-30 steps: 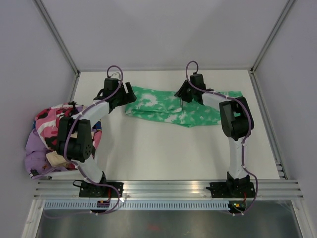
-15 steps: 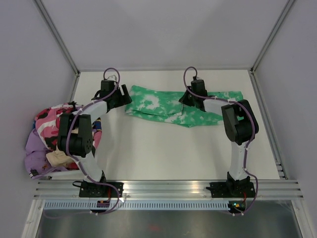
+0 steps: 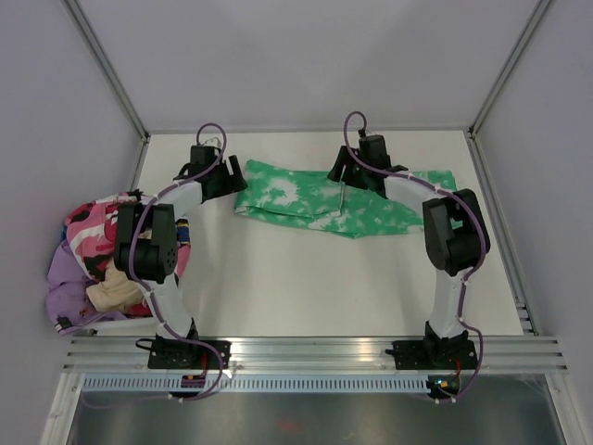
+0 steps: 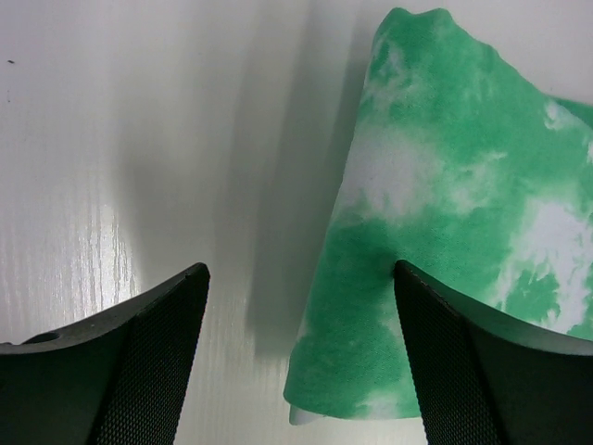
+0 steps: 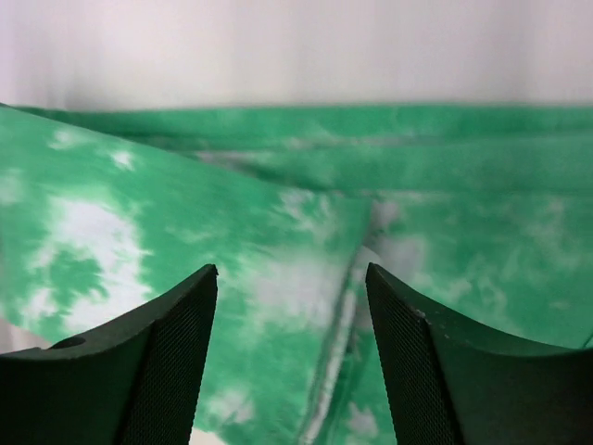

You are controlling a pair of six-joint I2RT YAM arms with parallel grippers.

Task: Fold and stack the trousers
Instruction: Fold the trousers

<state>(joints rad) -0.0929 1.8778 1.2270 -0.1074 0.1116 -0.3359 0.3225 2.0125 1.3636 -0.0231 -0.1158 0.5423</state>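
Shows the trousers stretched left to right across the far part of the white surface, lying flat, with one layer folded over another. Places the left tool at the garment's left end, low over the surface, fingers apart and gripping nothing. Seen from the left wrist, has bare surface between those fingers, with the green, white-mottled cloth passing beneath the right-hand finger and tapering to a rounded tip farther off; cannot tell whether finger and cloth touch. Places the right tool at the far edge of the trousers near their middle, fingers likewise apart, nothing clamped between them. Seen from the right wrist, looks down on cloth filling most of the view, an upper layer ending in a slanting edge and a pale seam running down between the fingertips. Shows also a heap of clothes, pink, purple and cream, at the left edge of the surface beside the left arm, well apart from the trousers.
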